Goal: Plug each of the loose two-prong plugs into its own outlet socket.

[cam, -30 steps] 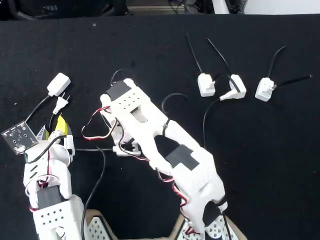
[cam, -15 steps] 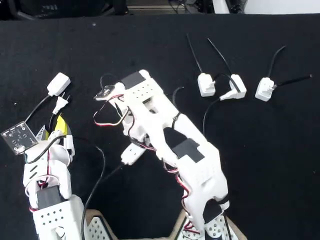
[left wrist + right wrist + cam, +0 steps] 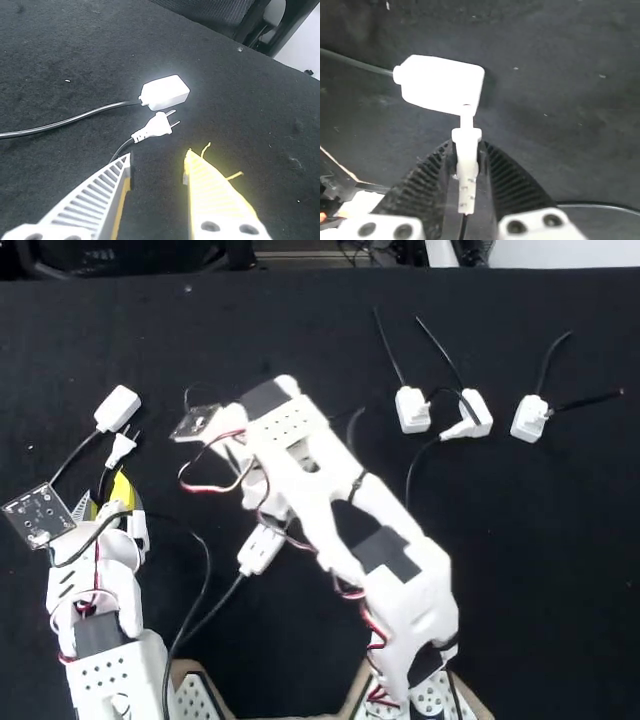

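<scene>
Gripping a white plug (image 3: 465,137) by its body, the right gripper (image 3: 466,155) has its fingers (image 3: 432,170) closed on either side of it. The plug's prong end meets the face of the centre socket (image 3: 440,90), a white block with a black cord. How far the prongs have entered cannot be told. In the high view this centre socket lies on the black desk (image 3: 300,320), just beside the right arm (image 3: 330,510), which stretches over the middle of the desk.

Left of the centre socket, well apart from it, the left gripper (image 3: 156,167) hangs low over the desk with its fingers spread and nothing between them. Just ahead of their tips lies a loose plug (image 3: 154,128), white, on a black cord. Its prongs point past the side of a second socket (image 3: 164,92), close to it but seemingly not touching.

Right of the centre socket and farther from the arms' bases, well apart, sits a row of three sockets (image 3: 473,412), each trailing a black cord. Another plug (image 3: 455,431) lies against the middle one.
</scene>
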### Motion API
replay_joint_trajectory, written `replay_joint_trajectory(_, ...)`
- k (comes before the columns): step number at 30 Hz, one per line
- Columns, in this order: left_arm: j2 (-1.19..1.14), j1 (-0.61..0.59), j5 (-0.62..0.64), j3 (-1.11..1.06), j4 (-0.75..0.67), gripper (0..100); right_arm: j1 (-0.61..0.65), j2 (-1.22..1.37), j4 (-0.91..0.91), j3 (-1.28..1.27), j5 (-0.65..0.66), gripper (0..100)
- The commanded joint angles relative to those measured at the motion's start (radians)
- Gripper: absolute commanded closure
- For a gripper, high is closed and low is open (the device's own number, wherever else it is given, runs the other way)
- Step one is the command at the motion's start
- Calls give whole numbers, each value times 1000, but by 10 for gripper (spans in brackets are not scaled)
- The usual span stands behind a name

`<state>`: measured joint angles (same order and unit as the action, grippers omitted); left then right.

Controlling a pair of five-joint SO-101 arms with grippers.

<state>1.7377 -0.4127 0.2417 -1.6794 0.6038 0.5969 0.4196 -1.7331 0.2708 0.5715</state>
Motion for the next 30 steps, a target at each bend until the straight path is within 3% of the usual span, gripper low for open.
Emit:
replay_joint_trajectory(1, 11, -7, 12, 16, -25, 820, -18, -73, -18, 5, 64, 988)
replay_joint_trajectory(5, 11, -7, 12, 16, -25, 820, 18, -58, -18, -41, 155, 988)
replay_joint_trajectory(12, 11, -7, 12, 18, -25, 820, 29, -41, -20, -22, 164, 988)
replay_joint_trajectory(19, 11, -7, 12, 18, -25, 820, -87, -194, 21, -67, 11, 988)
replay_joint_trajectory(23, 11, -7, 12, 18, -25, 820, -195, -372, 318, -367, 6, 988)
replay_joint_trajectory(30, 11, -7, 12, 18, -25, 820, -199, -602, 993, -995, -71, 988)
